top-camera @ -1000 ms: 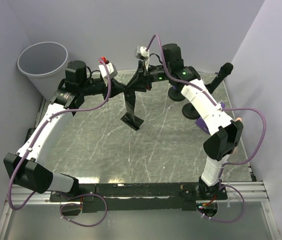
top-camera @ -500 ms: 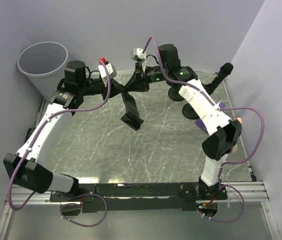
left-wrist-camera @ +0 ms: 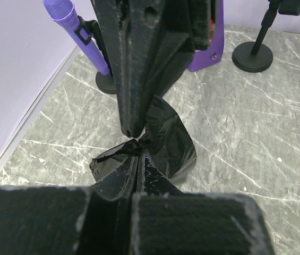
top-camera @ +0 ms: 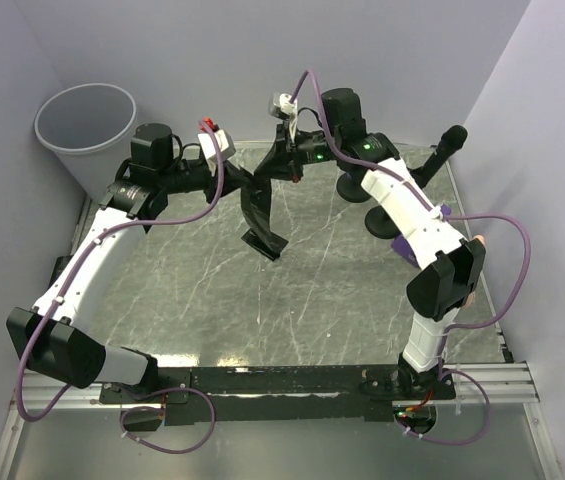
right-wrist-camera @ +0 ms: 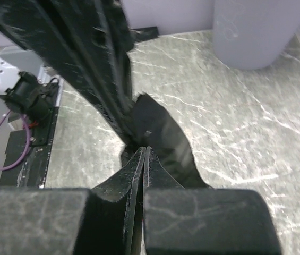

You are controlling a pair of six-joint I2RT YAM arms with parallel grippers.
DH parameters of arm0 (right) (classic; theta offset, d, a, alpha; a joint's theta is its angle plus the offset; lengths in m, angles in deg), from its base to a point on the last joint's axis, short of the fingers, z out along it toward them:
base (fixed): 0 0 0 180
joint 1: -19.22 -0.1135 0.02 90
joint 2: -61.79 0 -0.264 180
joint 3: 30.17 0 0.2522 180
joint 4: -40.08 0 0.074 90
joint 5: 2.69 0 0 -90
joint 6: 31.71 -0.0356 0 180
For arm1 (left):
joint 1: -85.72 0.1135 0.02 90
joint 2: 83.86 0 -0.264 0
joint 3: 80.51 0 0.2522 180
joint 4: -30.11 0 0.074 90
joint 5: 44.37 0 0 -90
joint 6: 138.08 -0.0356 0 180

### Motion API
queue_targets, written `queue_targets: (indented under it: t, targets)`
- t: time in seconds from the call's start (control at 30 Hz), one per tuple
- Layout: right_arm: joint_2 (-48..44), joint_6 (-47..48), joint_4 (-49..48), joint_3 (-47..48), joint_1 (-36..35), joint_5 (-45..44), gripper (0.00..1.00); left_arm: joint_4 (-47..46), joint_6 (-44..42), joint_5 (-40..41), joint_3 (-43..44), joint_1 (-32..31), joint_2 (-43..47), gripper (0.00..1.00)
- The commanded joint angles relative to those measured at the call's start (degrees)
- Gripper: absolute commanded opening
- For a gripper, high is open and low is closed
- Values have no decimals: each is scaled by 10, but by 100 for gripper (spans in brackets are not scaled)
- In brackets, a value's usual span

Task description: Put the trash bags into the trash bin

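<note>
A black trash bag (top-camera: 262,215) hangs over the back middle of the marble table, its lower end resting on the tabletop. My left gripper (top-camera: 246,184) and right gripper (top-camera: 274,170) meet at its top, each shut on the film. In the left wrist view the bag (left-wrist-camera: 166,139) bunches just past my shut left gripper (left-wrist-camera: 134,158), with the right gripper's fingers (left-wrist-camera: 139,69) coming down from above. In the right wrist view the bag (right-wrist-camera: 160,133) lies beyond my shut right gripper (right-wrist-camera: 143,151). The light grey trash bin (top-camera: 87,125) stands at the back left, off the table's corner.
A purple microphone (left-wrist-camera: 69,25) on a black stand, a purple object (left-wrist-camera: 209,37) and round black stand bases (top-camera: 354,188) crowd the back right. A black microphone (top-camera: 449,142) leans at the right wall. Purple-grey walls close in on three sides.
The right gripper's jaws have closed at the bag's top. The bag's upper part has shifted slightly left and now bows between the two grippers.
</note>
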Motion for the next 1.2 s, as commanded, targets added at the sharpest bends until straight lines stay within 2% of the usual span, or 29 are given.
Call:
queue_targets:
  t: [0.0, 0.13, 0.23, 0.3, 0.37, 0.5, 0.6, 0.7, 0.97, 1.17]
  targets:
    - [-36, -14, -30, -2, 13, -20, 0, -22, -3, 2, -1, -2, 21, 1]
    - [-35, -19, -33, 0, 17, -29, 0, -25, -1, 4, -4, -2, 22, 1]
    - [-33, -5, -22, 7, 14, 2, 0, -19, -6, 1, -1, -2, 21, 1]
    - [-29, 29, 8, 15, 2, 5, 14, -27, -3, -4, -3, -2, 22, 1]
    - [-26, 65, 35, 14, -12, -1, 21, -38, 1, -6, -3, -2, 20, 1]
    - [-23, 53, 26, 17, -23, 9, 27, -24, -5, -10, 14, -1, 10, 1]
    - [-16, 53, 26, 33, -23, 20, 32, -17, -14, -15, 15, -2, 10, 10]
    - [-11, 43, 15, 36, -24, 19, 31, -8, -21, -24, 20, -2, 7, 16]
    - [-1, 32, -2, 42, -31, -1, 25, 37, -57, -51, 43, -2, -6, 8]
    - [3, 17, -19, 46, -34, -18, 21, 92, -113, -63, 77, -2, -23, 9]
